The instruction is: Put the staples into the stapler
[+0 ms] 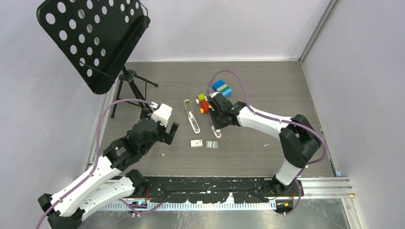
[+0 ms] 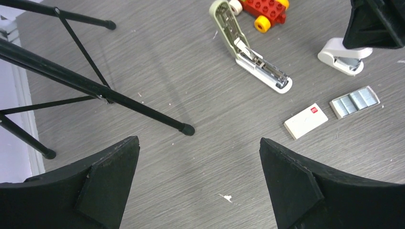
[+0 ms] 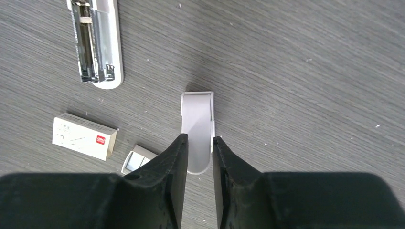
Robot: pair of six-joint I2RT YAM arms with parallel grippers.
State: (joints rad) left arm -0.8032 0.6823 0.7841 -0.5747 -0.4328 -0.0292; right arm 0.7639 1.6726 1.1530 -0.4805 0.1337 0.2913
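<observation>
The stapler [image 1: 192,116] lies flipped open on the grey table, its white base and metal channel facing up [image 2: 258,67] [image 3: 95,43]. The staples [image 1: 212,144] are a flat silvery strip lying on the table right of a small white box [image 2: 354,101] [image 3: 136,160]. My right gripper [image 1: 216,126] [image 3: 199,139] points down at a white claw-shaped piece [image 3: 197,114] [image 2: 341,57]; its fingers are closing just above that piece as it rests on the table. My left gripper [image 1: 170,135] [image 2: 199,181] hangs wide open over bare table, left of the box, holding nothing.
A small white box with a red mark [image 1: 196,143] [image 2: 305,120] [image 3: 83,136] lies beside the staples. Toy bricks [image 1: 204,102] and blue blocks [image 1: 222,88] sit behind the stapler. A black music stand [image 1: 93,38] with tripod legs [image 2: 143,107] stands at the left.
</observation>
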